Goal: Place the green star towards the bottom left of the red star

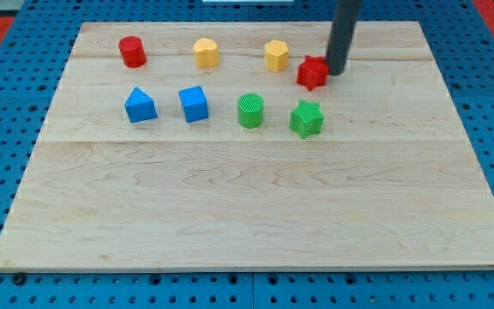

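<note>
The green star (306,118) lies on the wooden board (256,223), right of centre in the upper half. The red star (312,73) sits just above it, a short gap apart. My tip (335,71) is at the red star's right side, touching or almost touching it. The dark rod rises from there out of the view's top. The green star is directly below the red star, slightly to its left.
A green cylinder (250,111) stands left of the green star. A blue cube (194,104) and a blue triangular block (140,106) lie further left. Two yellow blocks (206,52) (276,55) and a red cylinder (132,51) line the top.
</note>
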Controlling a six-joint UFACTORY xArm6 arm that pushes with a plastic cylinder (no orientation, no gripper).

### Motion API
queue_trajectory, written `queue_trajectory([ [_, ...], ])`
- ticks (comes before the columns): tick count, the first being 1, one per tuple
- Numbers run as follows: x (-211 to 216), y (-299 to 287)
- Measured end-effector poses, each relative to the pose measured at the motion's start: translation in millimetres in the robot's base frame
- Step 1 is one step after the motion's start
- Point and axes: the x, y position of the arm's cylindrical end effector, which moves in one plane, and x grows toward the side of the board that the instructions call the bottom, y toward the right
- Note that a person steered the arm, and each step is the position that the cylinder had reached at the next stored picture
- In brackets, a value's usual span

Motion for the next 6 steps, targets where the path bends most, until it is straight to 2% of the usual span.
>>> queue_trajectory([
  [1,0.2,22.6],
  [2,64.7,76.5],
  [3,121.5,77.1],
  [4,129.9,20.4],
  [5,114.8,-37.9],
  [6,82.1,-73.8],
])
